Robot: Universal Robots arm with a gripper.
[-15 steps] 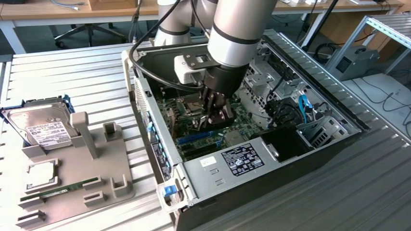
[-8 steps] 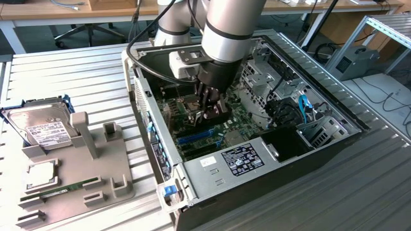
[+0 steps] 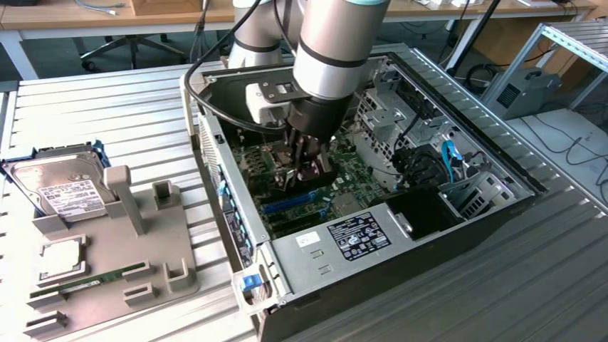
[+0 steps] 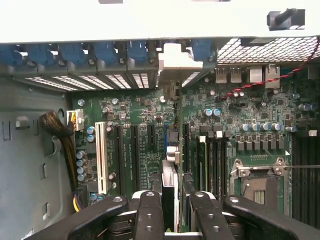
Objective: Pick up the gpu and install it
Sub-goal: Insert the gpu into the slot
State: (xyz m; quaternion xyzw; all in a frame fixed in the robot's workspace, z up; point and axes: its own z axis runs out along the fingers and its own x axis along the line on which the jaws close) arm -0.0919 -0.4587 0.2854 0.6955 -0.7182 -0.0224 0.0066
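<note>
One gpu (image 4: 170, 200), thin, black, edge-on, pinched between my pincer (image 4: 170, 220) fingers above one motherboard (image 4: 135, 115).

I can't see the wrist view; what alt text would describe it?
Black gripper fingers clamp a thin black GPU card edge-on, standing upright over the green motherboard inside an open computer case, its pale bracket at the rear slot wall.

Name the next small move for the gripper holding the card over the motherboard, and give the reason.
Probably ease straight down: the gripper holds the gpu edge-on above the motherboard slots, its bracket end toward the rear openings, apparently not yet seated.
</note>
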